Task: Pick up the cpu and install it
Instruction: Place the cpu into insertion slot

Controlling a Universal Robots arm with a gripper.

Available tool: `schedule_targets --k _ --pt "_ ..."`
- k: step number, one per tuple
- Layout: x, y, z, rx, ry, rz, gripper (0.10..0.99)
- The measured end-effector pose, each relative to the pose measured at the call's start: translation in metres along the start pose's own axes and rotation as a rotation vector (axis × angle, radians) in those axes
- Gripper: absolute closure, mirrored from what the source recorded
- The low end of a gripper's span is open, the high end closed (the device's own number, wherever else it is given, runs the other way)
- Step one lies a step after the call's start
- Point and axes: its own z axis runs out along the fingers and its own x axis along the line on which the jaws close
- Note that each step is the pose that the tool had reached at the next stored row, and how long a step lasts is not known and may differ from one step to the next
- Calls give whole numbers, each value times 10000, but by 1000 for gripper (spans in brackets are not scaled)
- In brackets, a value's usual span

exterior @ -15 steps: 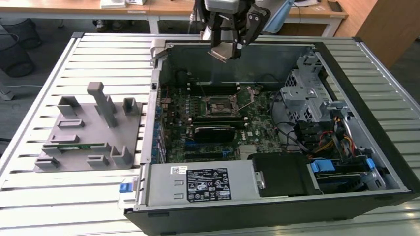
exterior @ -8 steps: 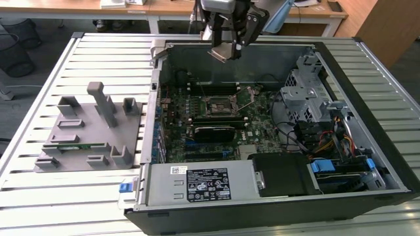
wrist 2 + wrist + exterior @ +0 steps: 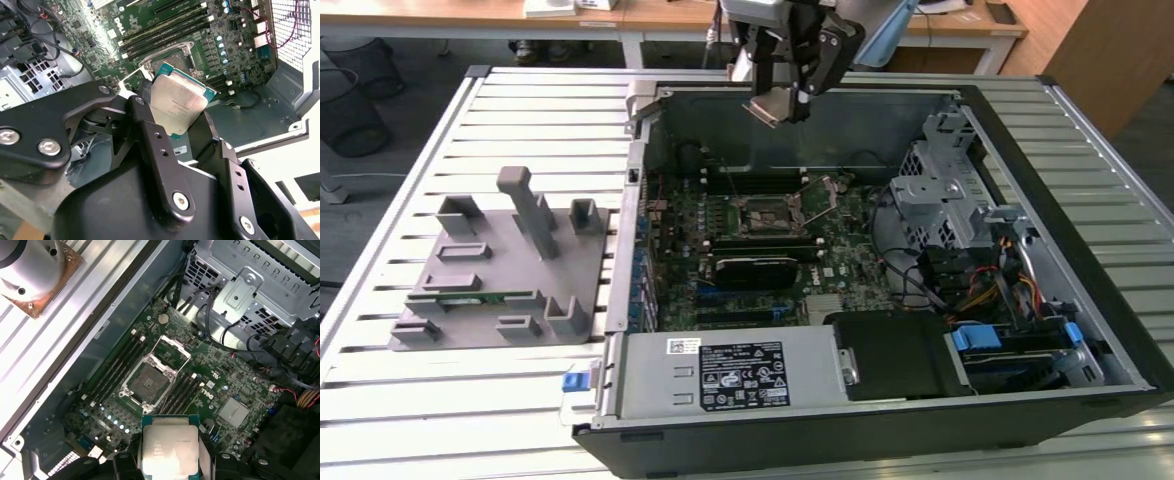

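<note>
While I am holding the cpu (image 3: 170, 451) pinched by its edges in the hand (image 3: 783, 100), high over the open socket (image 3: 149, 382) beneath, I am risking a tilted, misaligned seating bending pins.

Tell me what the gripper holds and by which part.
The gripper holds the cpu, its fingers pinching two opposite side edges, above the open computer case.

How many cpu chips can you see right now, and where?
1. The cpu is held in the gripper above the open computer case; the socket below is empty. Others could be hidden.
</note>
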Motion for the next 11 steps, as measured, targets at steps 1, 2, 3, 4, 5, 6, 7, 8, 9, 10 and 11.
schedule_targets --k 1,2,3,4,5,6,7,8,9,10,11 --pt "0 0 1 1 -4 78 549" --pt "0 0 1 2 -8 158 549" --pt "0 0 2 3 -12 236 549" --pt "0 0 2 4 -16 314 549" --pt "0 0 3 4 -20 399 549" --pt "0 0 3 5 -25 477 549" --pt "0 0 4 5 -28 555 549" --pt "0 0 5 6 -32 632 549" --pt "0 0 5 7 -36 710 549" --pt "0 0 5 8 -40 787 549" --pt "0 0 6 8 -44 863 549"
